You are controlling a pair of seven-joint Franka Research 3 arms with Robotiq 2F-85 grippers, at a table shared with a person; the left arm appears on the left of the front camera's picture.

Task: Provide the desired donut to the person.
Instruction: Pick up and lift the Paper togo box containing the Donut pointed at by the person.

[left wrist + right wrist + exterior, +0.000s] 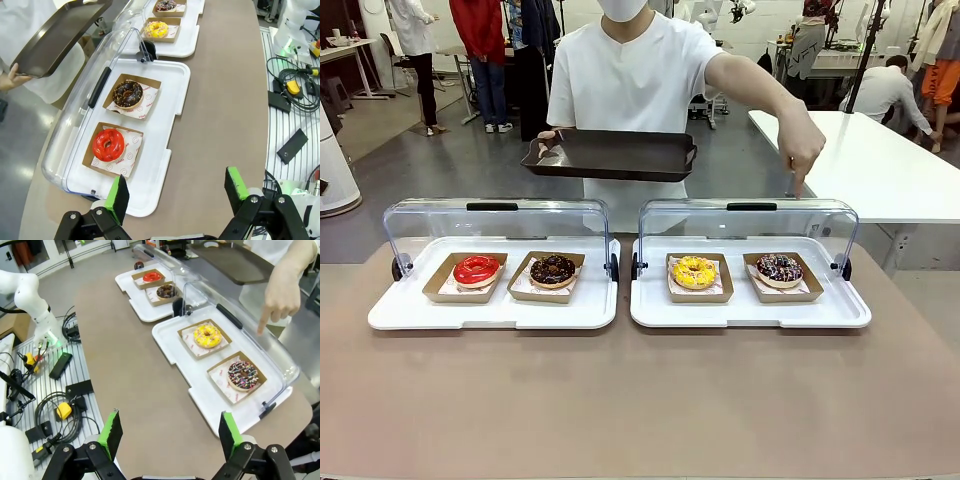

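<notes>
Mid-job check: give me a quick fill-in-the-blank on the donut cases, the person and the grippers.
1. Both cases, left and right, hold ___ donuts each.
2. The red donut sits in the ___ case.
3. The person's hand points down over the ___ case.
4. The left gripper and right gripper both stand ___.
Missing: two; left; right; open.

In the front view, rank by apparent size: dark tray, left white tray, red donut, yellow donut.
1. left white tray
2. dark tray, though it is farther off
3. red donut and yellow donut look alike, so unranked
</notes>
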